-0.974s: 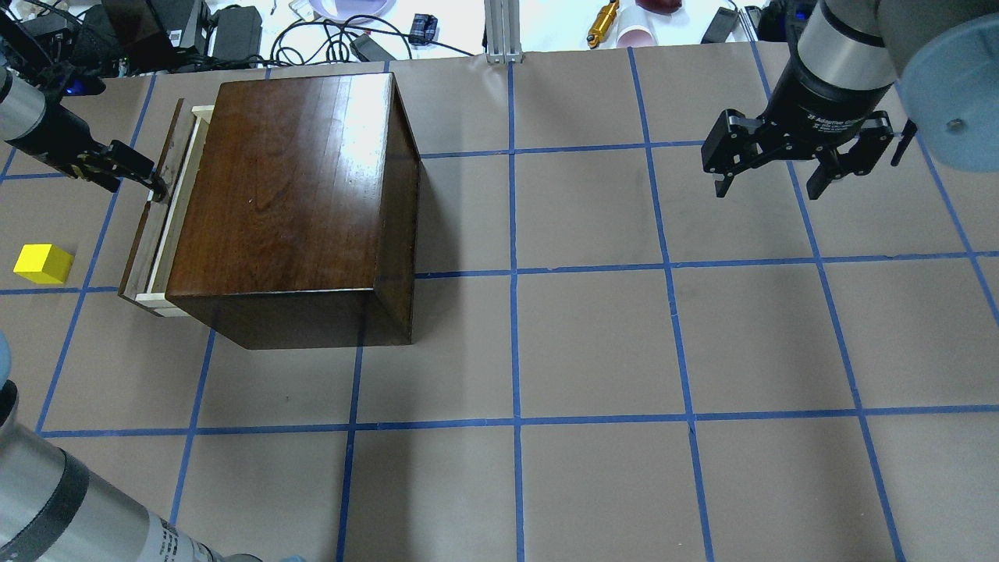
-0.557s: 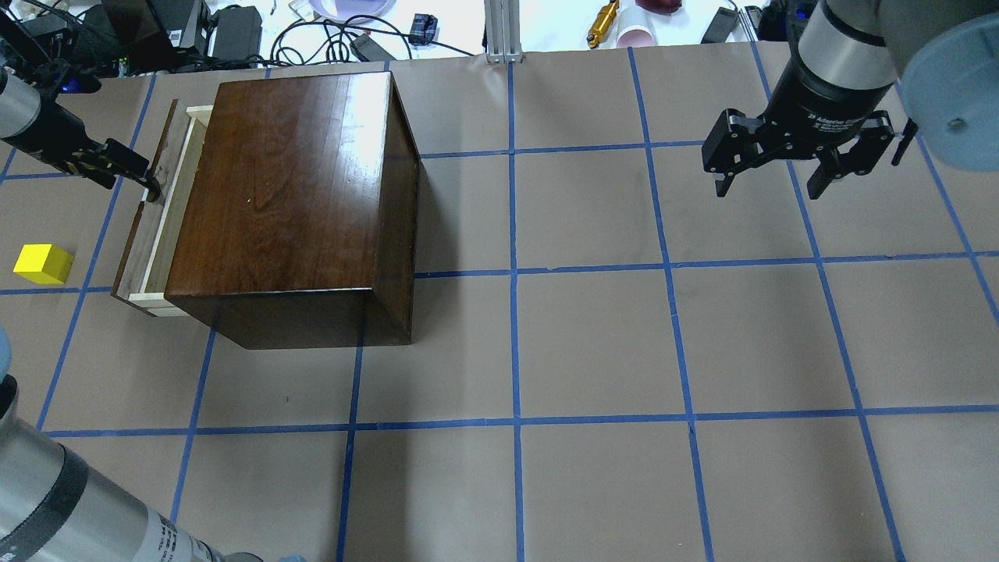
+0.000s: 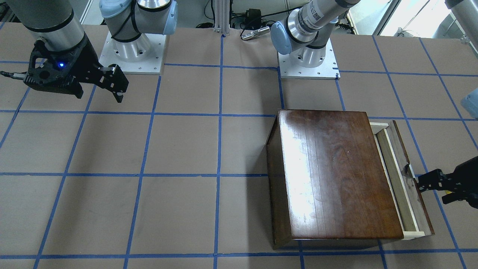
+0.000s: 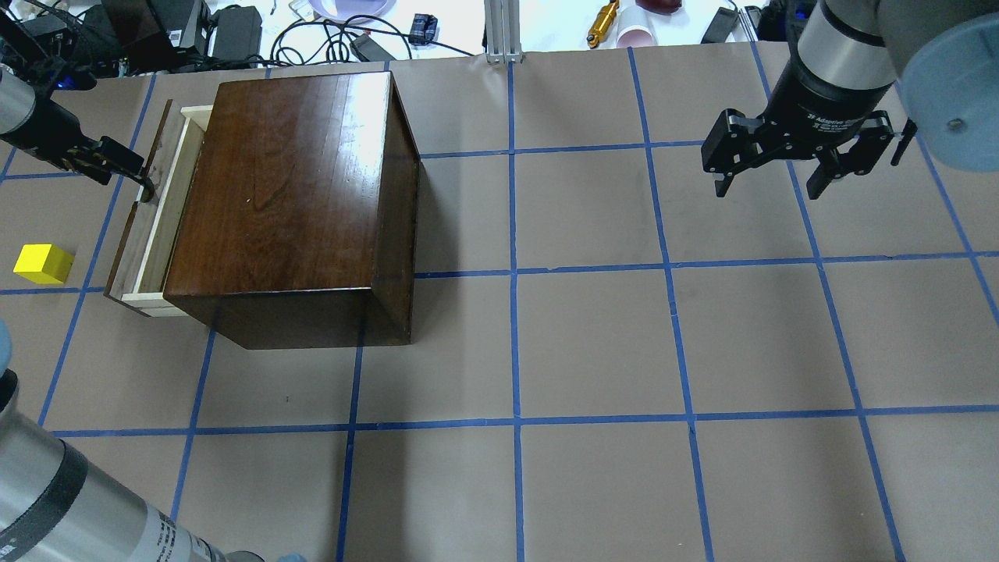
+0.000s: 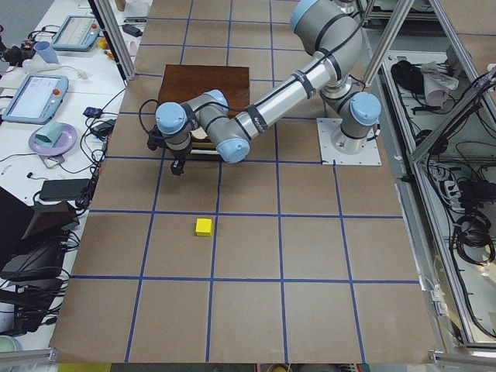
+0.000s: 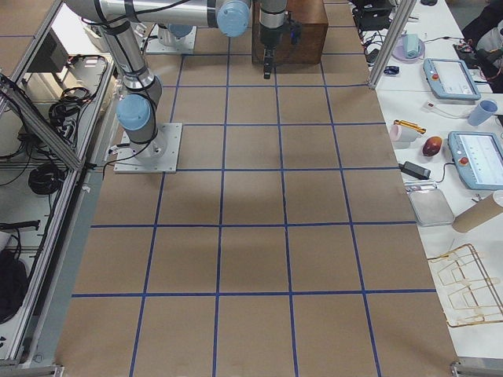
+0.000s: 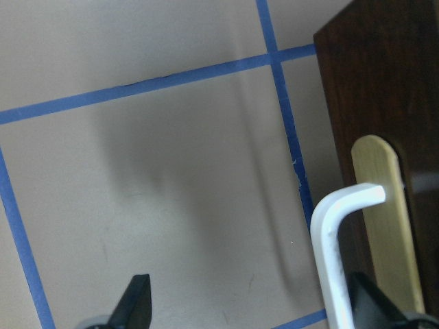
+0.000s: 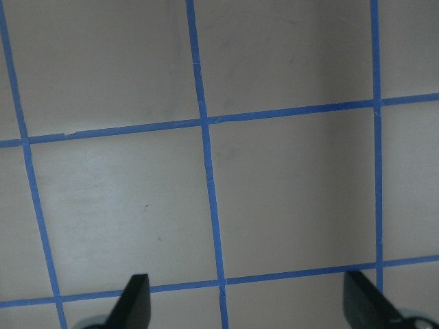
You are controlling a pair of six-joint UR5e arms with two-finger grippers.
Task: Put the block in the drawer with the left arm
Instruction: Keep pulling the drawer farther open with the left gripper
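The yellow block [image 4: 43, 263] lies on the table left of the dark-brown box [image 4: 289, 195]; it also shows in the exterior left view [image 5: 204, 226]. The drawer [image 4: 144, 226] sticks partly out of the box's left side, its pale inside [image 3: 397, 183] showing. My left gripper [image 4: 136, 176] is at the drawer front by the knob [image 3: 407, 170]. In the left wrist view [image 7: 250, 305] its fingertips stand wide apart, with the dark drawer front on the right. My right gripper [image 4: 769, 191] is open and empty, hanging above the far right of the table.
Cables, power adapters [image 4: 234, 31] and an aluminium post [image 4: 503, 31] lie beyond the table's far edge. The arm bases [image 3: 130, 48] [image 3: 308, 59] stand on the robot's side. Blue tape lines grid the brown table.
The drawer has slid further out to the left, and my left gripper has moved left with it. The block and the right arm have not moved.
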